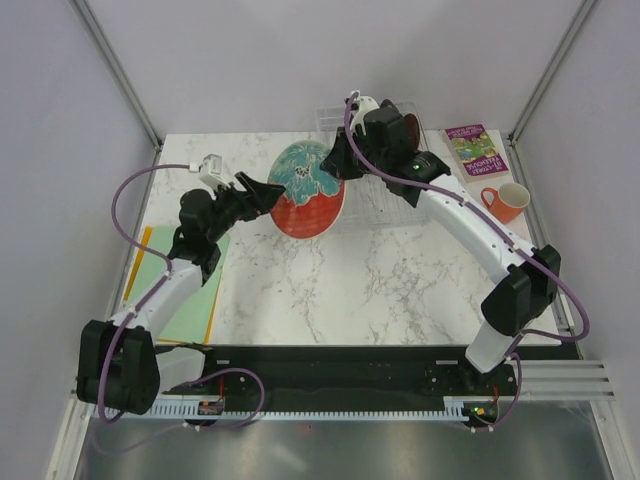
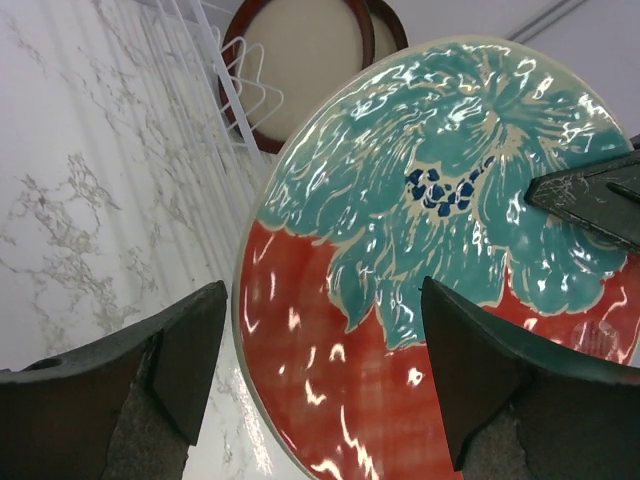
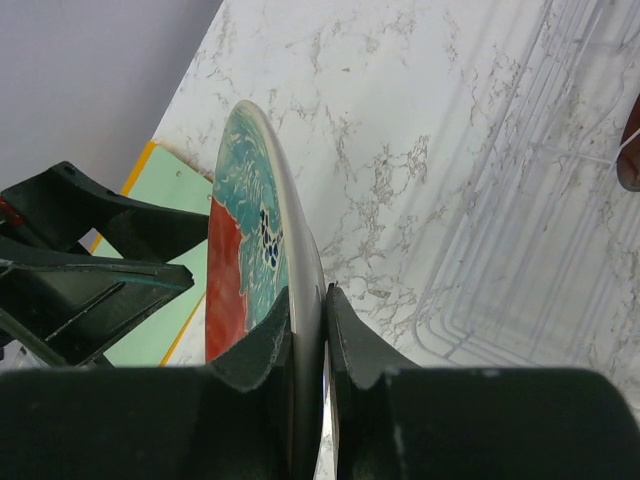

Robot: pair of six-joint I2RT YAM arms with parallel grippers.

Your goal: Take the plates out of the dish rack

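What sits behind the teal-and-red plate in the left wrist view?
A cream plate standing in the clear rack, another dark rim behind it. The teal-and-red plate covers their lower edges.

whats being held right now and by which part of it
The right gripper pinches the teal-and-red plate by its rim. The left gripper is open and holds nothing.

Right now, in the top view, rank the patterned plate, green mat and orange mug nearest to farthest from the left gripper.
1. Patterned plate, just ahead of the left gripper.
2. Green mat, table's left side.
3. Orange mug, far right.
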